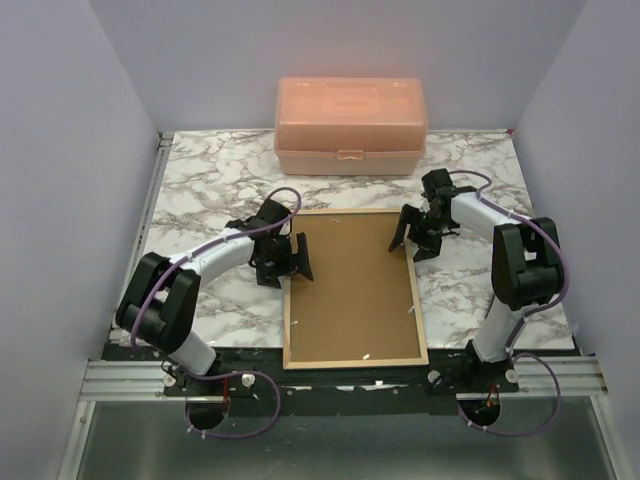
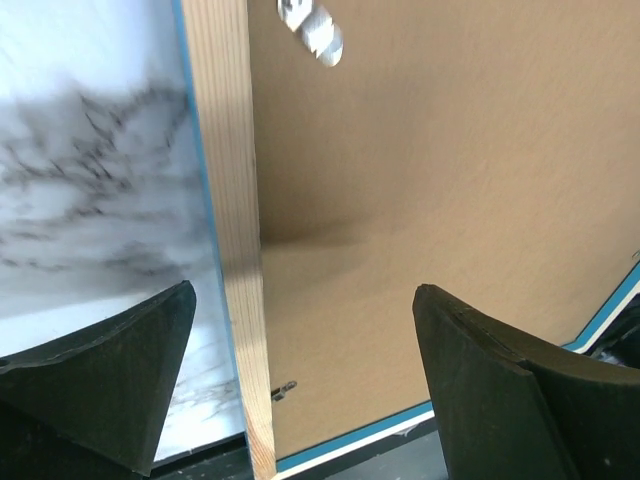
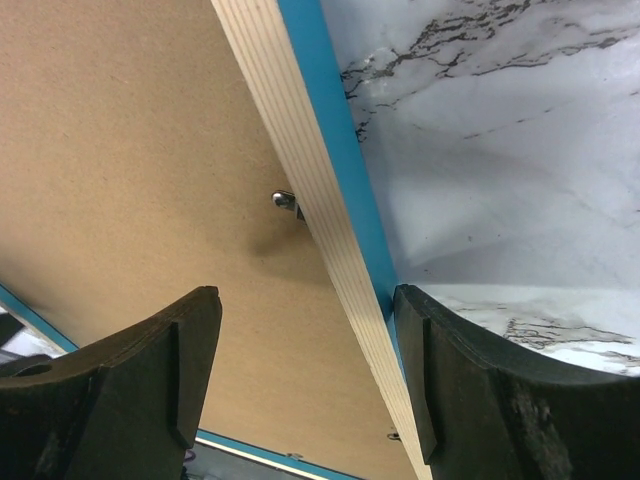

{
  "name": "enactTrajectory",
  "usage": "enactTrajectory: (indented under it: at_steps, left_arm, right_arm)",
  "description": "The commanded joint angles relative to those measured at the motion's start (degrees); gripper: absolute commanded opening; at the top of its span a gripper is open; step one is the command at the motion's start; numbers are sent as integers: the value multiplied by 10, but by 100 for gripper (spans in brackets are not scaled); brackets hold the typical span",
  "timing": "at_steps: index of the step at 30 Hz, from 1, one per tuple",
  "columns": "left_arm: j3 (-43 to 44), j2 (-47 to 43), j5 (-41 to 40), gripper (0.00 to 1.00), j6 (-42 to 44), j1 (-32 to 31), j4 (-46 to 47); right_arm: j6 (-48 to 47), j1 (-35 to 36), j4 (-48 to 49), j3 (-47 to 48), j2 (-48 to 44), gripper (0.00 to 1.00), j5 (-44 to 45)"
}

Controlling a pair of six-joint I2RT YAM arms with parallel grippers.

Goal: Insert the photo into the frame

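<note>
The frame (image 1: 355, 361) lies back-up in the middle of the marble table, its light wood rim around the brown backing board (image 1: 350, 290). The photo is hidden or out of view. My left gripper (image 1: 290, 262) is open astride the frame's left rim (image 2: 225, 200), one finger over the marble and one over the board (image 2: 420, 180). My right gripper (image 1: 410, 240) is open astride the right rim (image 3: 290, 150), its outer finger (image 3: 450, 380) close against the blue side (image 3: 330, 130). Neither holds anything.
A peach plastic box (image 1: 350, 125) with a lid stands at the back centre. Small metal tabs (image 3: 287, 203) stick out from the rim over the board, and one shows in the left wrist view (image 2: 312, 30). Pale walls close in on three sides.
</note>
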Motion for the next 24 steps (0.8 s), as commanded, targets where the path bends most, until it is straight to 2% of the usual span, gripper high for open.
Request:
enactTrajectory:
  at_steps: [1,6,16,24]
  left_arm:
    - [81,47,-27,92,30,21,-27]
    - [151,104,-66,88,32,27,-51]
    - [261,196,-127,72,11,37,-99]
    - [287,234,-152,65,22,37,-116]
  right_arm:
    - [1,3,2,-18,-2,76,-23]
    - [-1,2,6,-27,-2,76,-22]
    - [-8,3,10,-41,-1,76,-23]
    - [-10,3,15,-51,2,76,-26]
